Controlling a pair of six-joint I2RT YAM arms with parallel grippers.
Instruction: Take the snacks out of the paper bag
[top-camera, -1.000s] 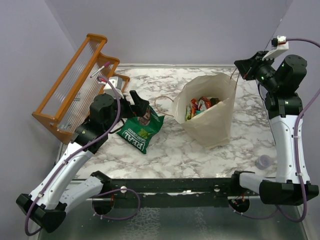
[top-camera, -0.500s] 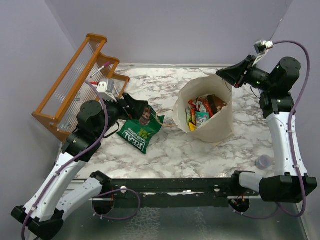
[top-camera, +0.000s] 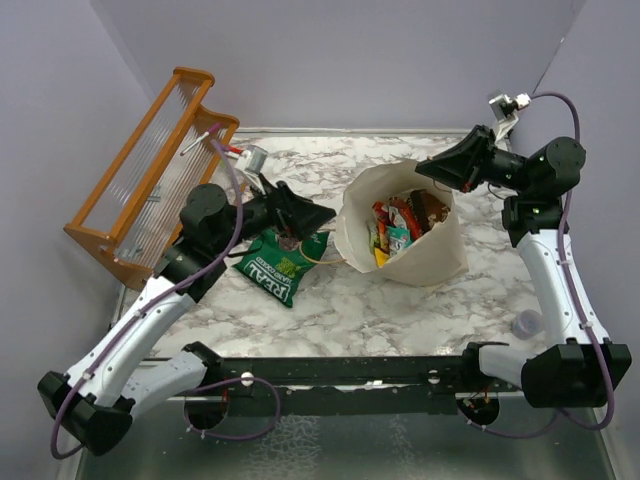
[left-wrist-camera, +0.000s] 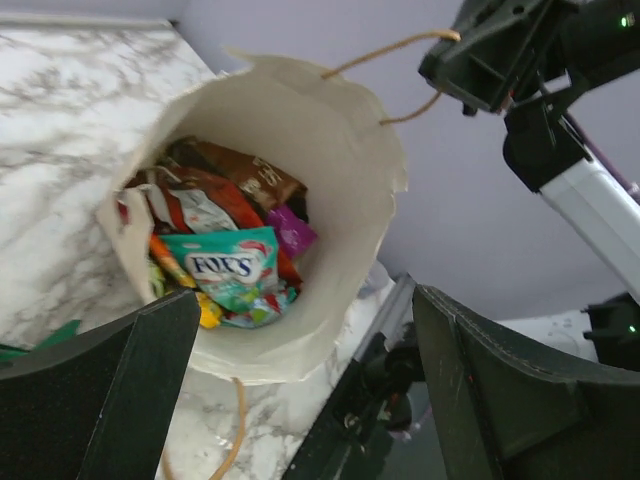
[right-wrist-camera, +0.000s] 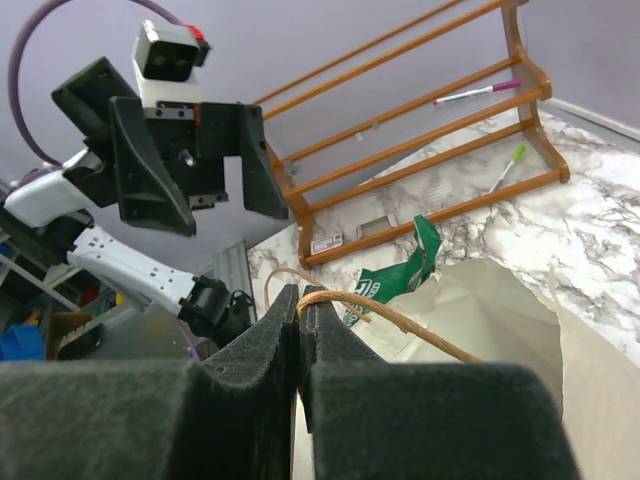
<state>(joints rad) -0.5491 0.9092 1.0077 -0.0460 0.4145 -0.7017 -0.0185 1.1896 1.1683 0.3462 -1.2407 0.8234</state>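
The paper bag (top-camera: 420, 262) stands right of centre, its mouth tipped toward the left. Several snacks (top-camera: 400, 215) lie inside; the left wrist view shows a teal packet (left-wrist-camera: 232, 270), a brown one (left-wrist-camera: 250, 175) and a magenta one (left-wrist-camera: 290, 230). A green bag (top-camera: 272, 265) lies flat on the table, left of the paper bag. My right gripper (top-camera: 424, 168) is shut on the bag's cord handle (right-wrist-camera: 400, 322) above the far rim. My left gripper (top-camera: 318, 215) is open and empty, just left of the bag's mouth and facing into it (left-wrist-camera: 300, 400).
An orange wooden rack (top-camera: 150, 160) holding pens stands at the far left. A small cup (top-camera: 527, 323) sits near the front right. The bag's second cord handle (left-wrist-camera: 240, 420) lies loose on the marble to the left of the bag.
My right gripper moved left and toward the front with the handle, tipping the bag's mouth toward the left. My left gripper moved right from above the green bag to the bag's mouth.
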